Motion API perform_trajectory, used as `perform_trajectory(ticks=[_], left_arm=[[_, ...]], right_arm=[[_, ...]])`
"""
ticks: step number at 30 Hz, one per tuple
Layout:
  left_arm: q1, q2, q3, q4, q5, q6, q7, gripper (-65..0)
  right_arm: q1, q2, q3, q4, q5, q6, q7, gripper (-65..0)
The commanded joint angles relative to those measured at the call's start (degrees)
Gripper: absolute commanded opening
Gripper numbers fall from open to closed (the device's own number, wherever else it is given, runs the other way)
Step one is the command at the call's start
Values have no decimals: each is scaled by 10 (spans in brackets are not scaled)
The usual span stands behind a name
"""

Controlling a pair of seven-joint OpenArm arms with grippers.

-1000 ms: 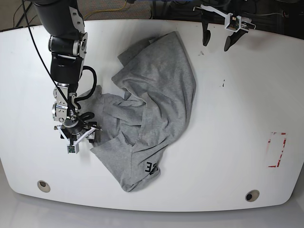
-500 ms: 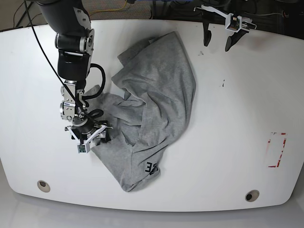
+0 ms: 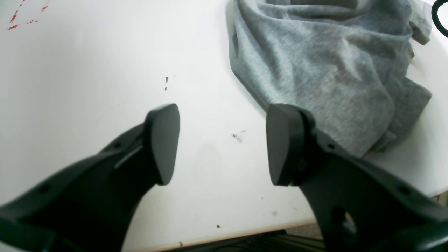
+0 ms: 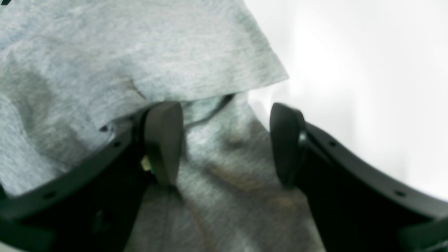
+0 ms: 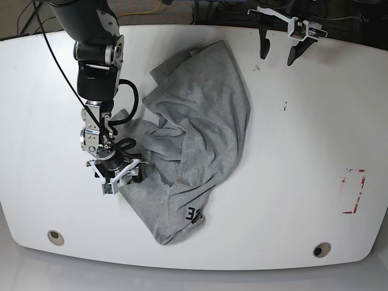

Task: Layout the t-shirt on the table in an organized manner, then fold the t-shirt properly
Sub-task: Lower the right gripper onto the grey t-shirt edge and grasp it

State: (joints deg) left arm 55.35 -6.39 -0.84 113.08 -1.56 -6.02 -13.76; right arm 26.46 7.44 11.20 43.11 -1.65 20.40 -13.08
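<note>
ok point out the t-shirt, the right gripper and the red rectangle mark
t-shirt (image 5: 209,103), base view, flat upper panel
right gripper (image 4: 225,141), right wrist view, gap between open fingertips
red rectangle mark (image 5: 354,191), base view, middle of outline

The left gripper (image 3: 220,143) hangs with its jaws apart above the table (image 3: 87,87), near its edge. The crumpled grey t-shirt (image 3: 325,70) lies just beside one finger (image 3: 285,147).
</note>
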Motion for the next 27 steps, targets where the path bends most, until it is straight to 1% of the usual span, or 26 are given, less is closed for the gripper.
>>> perform_trajectory(ticks=[1,4,5,6,8,11,12,17,21,26,27], left_arm=[[7,-1,-1,8,-2,-1,-17,-281],[7,-2,-5,8,-2,-1,-17,-281],[7,-2,-12,8,-2,-1,-17,-281],[7,-2,-15,8,-2,-1,-17,-281],[6,-2,-21,8,-2,-1,-17,-281],[6,-2,-25,8,-2,-1,-13,-281],[6,-2,-25,8,-2,-1,-5,-281],[1,-2,-26,9,-4,-1,31,-281],[-19,-1,-27,9,-6,-1,55,-281],[-37,2,-25,10,-12,-2,93,-281],[-44,2,-24,10,-23,-2,103,-279]], right_arm=[[5,-1,-1,1,-1,6,-23,-293],[5,-1,-1,0,-1,6,-23,-360],[5,-1,-1,0,-1,6,-23,-414],[4,-1,-1,0,-1,6,-23,-431],[4,-1,-1,0,-1,6,-23,-528],[4,-1,-1,0,-2,6,-23,-640],[3,-1,-1,0,-3,6,-23,-650],[-7,-1,-1,15,-2,6,-25,-650],[-27,-1,-1,73,-3,6,-31,-650],[-62,-1,-1,166,-1,5,-81,-650],[-70,-2,-1,188,-1,5,-92,-650]])
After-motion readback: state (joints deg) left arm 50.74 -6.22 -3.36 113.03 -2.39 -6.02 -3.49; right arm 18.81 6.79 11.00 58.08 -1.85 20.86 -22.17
